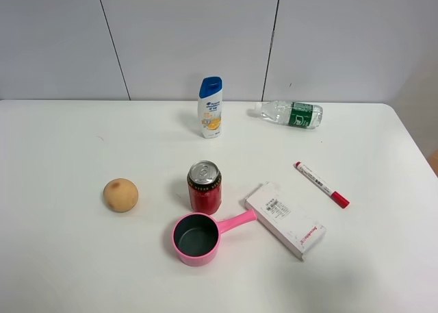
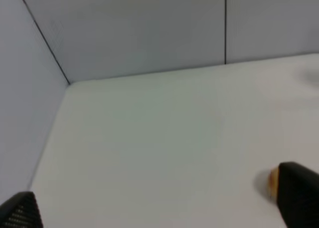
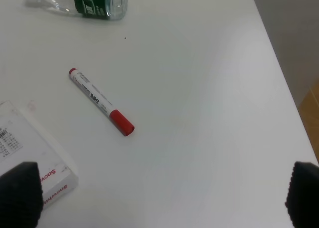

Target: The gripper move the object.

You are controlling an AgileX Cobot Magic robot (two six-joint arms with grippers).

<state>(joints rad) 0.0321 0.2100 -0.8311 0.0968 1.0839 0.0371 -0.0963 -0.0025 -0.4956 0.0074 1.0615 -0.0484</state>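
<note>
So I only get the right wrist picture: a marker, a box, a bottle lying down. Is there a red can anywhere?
Observer: Yes. The high view shows the can standing upright near the middle of the table, left of the box.
Visitor: Anything close to it?
Observer: A pink pan sits just in front of it, nearly touching, with its handle pointing toward the box.
Visitor: And the other arm?
Observer: The left wrist view shows the left gripper open over bare table, with a tan fruit just showing beside it.
</note>
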